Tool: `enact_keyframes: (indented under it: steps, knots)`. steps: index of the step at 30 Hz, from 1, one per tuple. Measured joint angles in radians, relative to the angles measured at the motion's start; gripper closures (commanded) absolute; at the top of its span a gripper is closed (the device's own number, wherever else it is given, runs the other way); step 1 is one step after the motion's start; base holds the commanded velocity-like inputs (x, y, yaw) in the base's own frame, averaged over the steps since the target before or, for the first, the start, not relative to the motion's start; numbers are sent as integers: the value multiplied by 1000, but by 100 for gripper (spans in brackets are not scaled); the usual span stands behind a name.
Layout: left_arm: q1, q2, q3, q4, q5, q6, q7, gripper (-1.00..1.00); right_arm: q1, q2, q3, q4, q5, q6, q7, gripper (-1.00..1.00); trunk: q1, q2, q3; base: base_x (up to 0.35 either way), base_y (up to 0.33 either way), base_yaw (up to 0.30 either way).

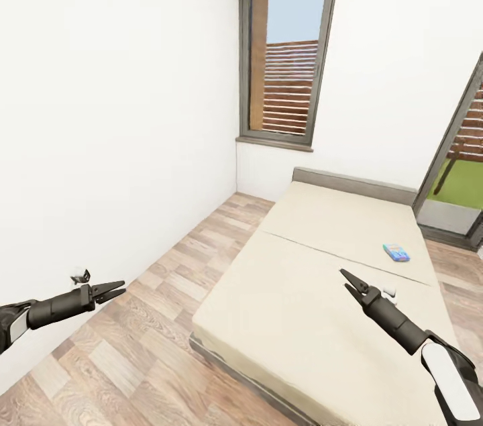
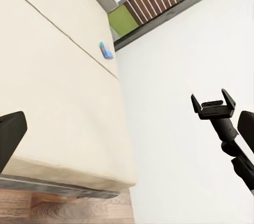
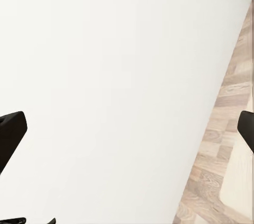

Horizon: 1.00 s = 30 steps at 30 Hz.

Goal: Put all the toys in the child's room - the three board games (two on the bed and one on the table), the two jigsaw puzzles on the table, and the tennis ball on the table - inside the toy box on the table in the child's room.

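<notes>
On smooth beige bed (image 1: 315, 278), flat blue board game (image 1: 396, 252); both pincers (image 1: 115, 290) (image 1: 347, 280) gape empty.

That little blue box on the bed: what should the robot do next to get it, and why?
Probably roll closer along the bed. The small blue board game lies flat on the far mattress half, well beyond the right gripper, which hangs open and empty over the near half.
</notes>
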Motion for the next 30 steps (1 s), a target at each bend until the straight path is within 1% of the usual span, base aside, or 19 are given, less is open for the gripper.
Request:
enact_keyframes:
  steps: [7,12,30]
  knots:
    - [0,-1,0,0,0,0,0,-100,0,0,0,0,-1,0,0,-100,0,0,9,0,-12,-218]
    - [0,-1,0,0,0,0,0,-100,0,0,0,0,-1,0,0,-100,0,0,15,0,-114,-218]
    - [0,-1,0,0,0,0,0,-100,0,0,-2,27,0,0,-1,-100,0,0,37,0,-272,-218]
